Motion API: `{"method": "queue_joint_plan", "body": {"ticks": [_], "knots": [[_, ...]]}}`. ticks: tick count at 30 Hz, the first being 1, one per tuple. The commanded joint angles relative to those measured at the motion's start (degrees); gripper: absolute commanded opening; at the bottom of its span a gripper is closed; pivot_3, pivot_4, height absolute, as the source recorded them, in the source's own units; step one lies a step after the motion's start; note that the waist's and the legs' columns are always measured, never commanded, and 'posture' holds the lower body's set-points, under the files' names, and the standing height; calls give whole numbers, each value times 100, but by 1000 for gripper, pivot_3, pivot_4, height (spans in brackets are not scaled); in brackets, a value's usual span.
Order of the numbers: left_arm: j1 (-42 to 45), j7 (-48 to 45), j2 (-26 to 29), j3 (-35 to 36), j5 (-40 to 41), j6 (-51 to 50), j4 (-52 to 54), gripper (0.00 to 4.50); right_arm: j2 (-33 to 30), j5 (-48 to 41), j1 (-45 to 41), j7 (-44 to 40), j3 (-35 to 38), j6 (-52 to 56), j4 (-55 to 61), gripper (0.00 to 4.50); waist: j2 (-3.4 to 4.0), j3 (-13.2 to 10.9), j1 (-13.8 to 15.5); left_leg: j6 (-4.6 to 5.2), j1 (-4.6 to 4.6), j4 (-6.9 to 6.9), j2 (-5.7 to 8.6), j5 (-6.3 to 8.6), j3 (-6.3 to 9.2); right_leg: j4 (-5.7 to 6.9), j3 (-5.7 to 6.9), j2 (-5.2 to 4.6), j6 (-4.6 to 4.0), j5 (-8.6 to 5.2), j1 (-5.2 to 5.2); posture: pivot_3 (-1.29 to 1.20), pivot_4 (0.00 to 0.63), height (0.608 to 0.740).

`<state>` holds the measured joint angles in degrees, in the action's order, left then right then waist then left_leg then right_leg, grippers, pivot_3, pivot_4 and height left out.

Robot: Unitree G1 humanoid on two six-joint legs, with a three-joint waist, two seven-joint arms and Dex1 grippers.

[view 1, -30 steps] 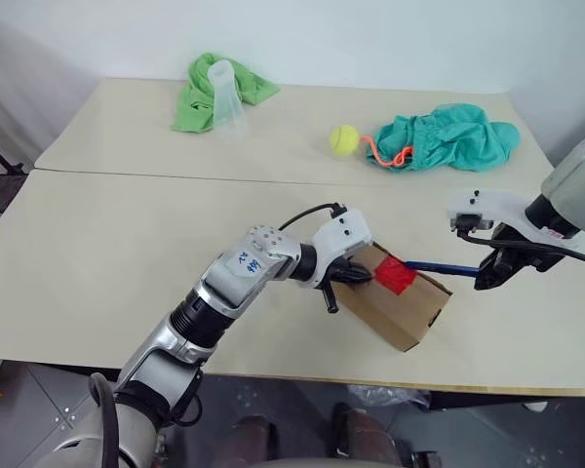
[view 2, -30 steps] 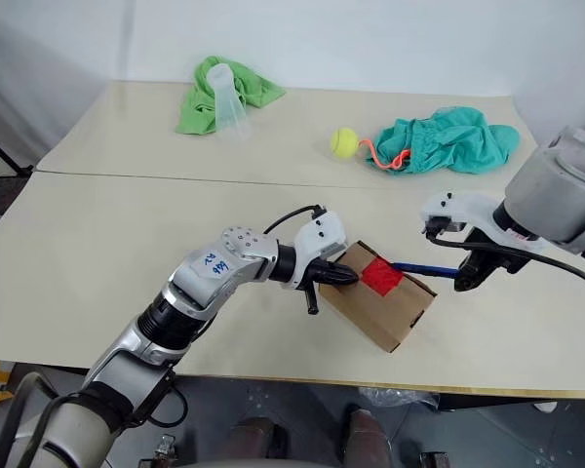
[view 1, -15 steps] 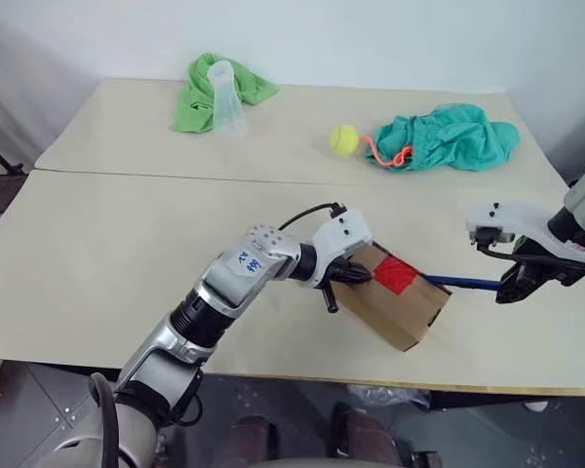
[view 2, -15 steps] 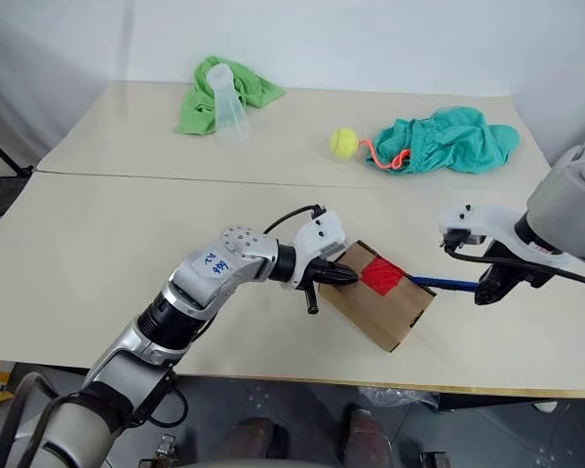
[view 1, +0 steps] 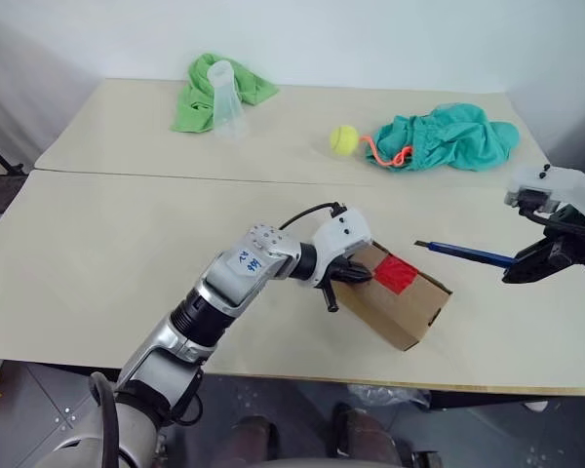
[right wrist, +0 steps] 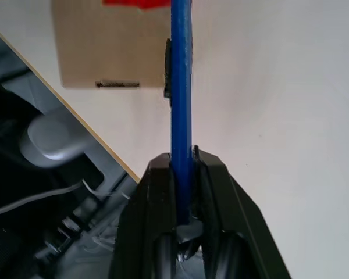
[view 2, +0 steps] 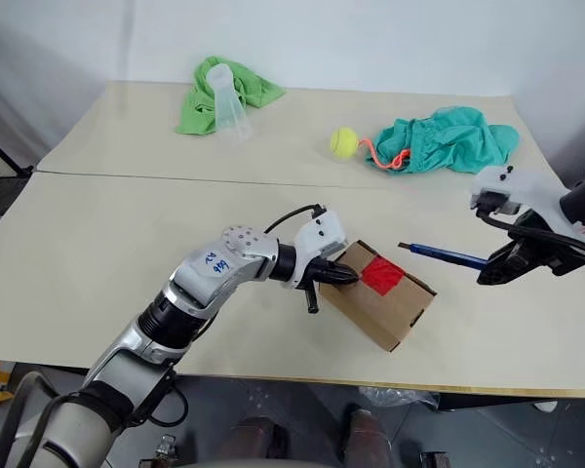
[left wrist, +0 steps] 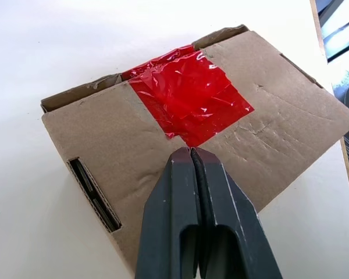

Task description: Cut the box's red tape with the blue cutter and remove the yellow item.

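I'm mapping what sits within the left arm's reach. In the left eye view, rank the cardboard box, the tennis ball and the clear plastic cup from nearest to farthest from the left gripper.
From the left gripper:
1. Cardboard box, right at its fingertips.
2. Tennis ball, on the far table, beside the teal cloth.
3. Clear plastic cup, far left, lying on the green cloth.

Two pale beige rectangular tabletops [view 1: 97,244] butted edge to edge stand before a plain white wall [view 1: 370,39], grey floor [view 1: 39,409] beneath.
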<state>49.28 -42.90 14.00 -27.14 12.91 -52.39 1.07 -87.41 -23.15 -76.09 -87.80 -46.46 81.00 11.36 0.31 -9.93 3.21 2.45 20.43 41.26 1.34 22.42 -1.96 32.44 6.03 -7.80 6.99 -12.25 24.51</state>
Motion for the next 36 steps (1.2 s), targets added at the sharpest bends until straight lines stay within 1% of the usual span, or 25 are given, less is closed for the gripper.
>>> {"method": "queue_joint_plan", "body": {"ticks": [1, 3, 6, 10, 13, 15, 17, 21, 24, 26, 28, 31, 36], "knots": [[-110, 11, 109, -350, -307, -136, -543, 46, -50, -354, 681, 493, 1346, 211, -30, 148, 0, 0, 6, 0, 0, -1, -1, 0, 0, 0, 0, -1, -1, 1, 0, 0, 150, 740], [-76, -33, 109, -374, -316, -107, -584, 46, 4, -522, 1323, 823, 1973, 322, 98, 148, 0, 0, 7, -1, 0, -1, -2, 0, 1, 0, -3, -34, -1, 1, -2, 0, 150, 740], [-5, -102, 106, -404, -326, -56, -650, 46, 316, -660, 2207, 1451, 3061, 543, 152, 148, 0, 0, 2, -2, -1, 0, 1, 0, 0, 2, 1, -41, 0, 2, -5, 0, 150, 740], [59, -151, 105, -414, -327, -2, -716, 46, 969, -499, 3484, 2439, 4619, 278, 253, 148, 1, 1, 10, -5, -2, 0, 6, -3, -2, 7, 9, -46, 3, 6, -6, 0, 150, 740], [66, -180, 125, -420, -316, -9, -704, 46, 1536, -330, 4431, 3109, 5593, -62, 586, 148, 1, 2, 21, -7, -2, 1, 7, -5, -2, 10, 11, -44, 4, 6, -7, 0, 150, 740], [57, -197, 144, -427, -310, -30, -670, 46, 1930, -190, 5053, 3531, 6040, -296, 760, 148, 1, 2, 20, -8, -4, 1, 8, -7, 0, 12, 13, -42, 4, 7, -10, 0, 150, 740], [54, -205, 151, -433, -305, -49, -646, 46, 2326, -26, 5572, 3972, 6325, -411, 746, 148, 1, 2, 14, -10, -11, -1, 8, -11, -1, 13, 15, -17, 5, 7, -18, 0, 150, 740], [47, -197, 164, -432, -291, -98, -579, 46, 3291, 226, 6195, 4847, 6874, -590, 451, 148, 4, 4, -13, -5, -22, 0, 6, -15, -6, 18, 5, -2, 5, 7, -23, 0, 150, 740], [72, -205, 184, -415, -290, -113, -569, 46, 3830, 366, 6572, 5317, 7100, -770, 273, 148, 8, 6, -12, 3, -25, -1, 4, -24, -2, 19, 4, 4, 4, 6, -27, 0, 150, 740], [82, -217, 224, -389, -286, -117, -540, 0, 4209, 300, 6521, 5584, 7440, -714, 233, 884, 16, 10, -35, 6, -26, -2, 3, -26, -4, 20, 0, 7, 3, 6, -26, 0, 150, 740], [85, -217, 262, -353, -271, -128, -503, 0, 4379, 266, 6496, 5729, 7615, -722, 289, 1457, 29, 18, -47, 8, -30, -2, 3, -27, -9, 21, -7, 9, 3, 7, -27, 0, 150, 740], [134, -210, 310, -215, -221, -151, -449, 0, 4366, 175, 6474, 5778, 7708, -712, 487, 2487, 31, 19, -75, 12, -31, -3, -1, -29, -10, 23, -9, 12, 1, 7, -25, 0, 150, 740], [304, -210, 359, 189, -76, -287, -374, 0, 4068, 159, 6335, 5805, 7611, -855, 731, 4269, 32, 18, -127, 16, -22, -8, -3, -31, -12, 31, -13, 15, -3, 5, -11, 0, 150, 740]]}}
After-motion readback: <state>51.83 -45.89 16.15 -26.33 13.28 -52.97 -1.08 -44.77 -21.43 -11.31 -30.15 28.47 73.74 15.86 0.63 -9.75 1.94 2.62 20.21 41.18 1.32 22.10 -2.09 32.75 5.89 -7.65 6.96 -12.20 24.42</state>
